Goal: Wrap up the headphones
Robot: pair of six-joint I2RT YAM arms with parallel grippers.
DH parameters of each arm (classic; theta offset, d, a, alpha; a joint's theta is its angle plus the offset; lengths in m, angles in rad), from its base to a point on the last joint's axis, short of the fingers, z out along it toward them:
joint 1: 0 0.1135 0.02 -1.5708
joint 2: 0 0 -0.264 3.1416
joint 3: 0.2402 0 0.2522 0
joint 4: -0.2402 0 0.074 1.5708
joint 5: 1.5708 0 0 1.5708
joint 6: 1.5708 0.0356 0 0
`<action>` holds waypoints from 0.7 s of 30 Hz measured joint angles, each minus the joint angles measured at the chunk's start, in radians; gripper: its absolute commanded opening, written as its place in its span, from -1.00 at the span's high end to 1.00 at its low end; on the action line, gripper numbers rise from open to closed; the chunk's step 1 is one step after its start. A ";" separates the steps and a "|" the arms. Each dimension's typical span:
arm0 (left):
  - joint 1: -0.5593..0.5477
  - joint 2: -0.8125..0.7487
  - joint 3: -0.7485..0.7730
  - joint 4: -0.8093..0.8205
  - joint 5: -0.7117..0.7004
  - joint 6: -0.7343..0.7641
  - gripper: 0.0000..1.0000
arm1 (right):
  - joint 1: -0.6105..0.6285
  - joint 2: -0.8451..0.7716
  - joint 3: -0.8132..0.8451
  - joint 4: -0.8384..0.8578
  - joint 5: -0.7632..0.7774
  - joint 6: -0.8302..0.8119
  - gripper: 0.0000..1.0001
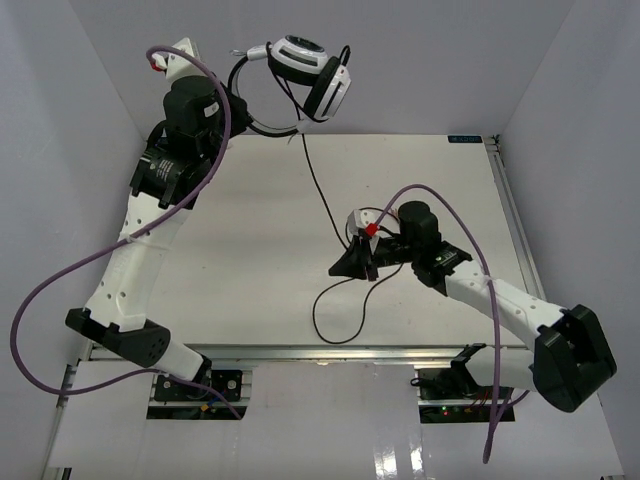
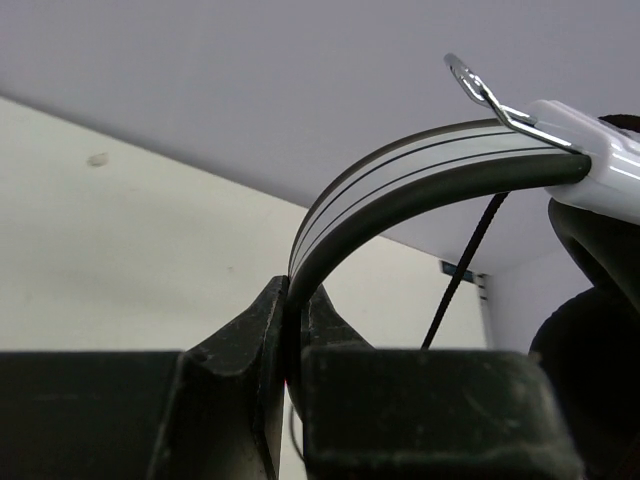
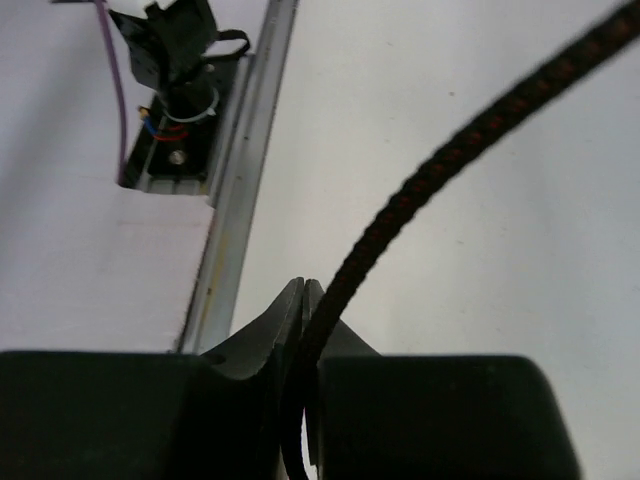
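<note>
The headphones (image 1: 312, 72) hang in the air at the far back, white-and-black earcups to the right of my left arm. My left gripper (image 1: 238, 92) is shut on the black headband (image 2: 400, 185), which arches up out of the jaws in the left wrist view. The thin black cord (image 1: 318, 185) runs down from the earcups across the table to my right gripper (image 1: 352, 265), which is shut on it. In the right wrist view the braided cord (image 3: 440, 160) rises from between the closed fingers. A loop of cord (image 1: 338, 315) lies on the table in front of that gripper.
The white table (image 1: 250, 250) has a metal rail along its near edge (image 1: 330, 352) and right side (image 1: 508, 210). Grey walls enclose the back and sides. Purple robot cables (image 1: 60, 275) trail from both arms.
</note>
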 measured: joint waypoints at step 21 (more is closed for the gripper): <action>0.108 0.075 -0.676 0.101 0.074 0.160 1.00 | 0.190 0.034 0.536 -0.596 1.013 -0.777 0.85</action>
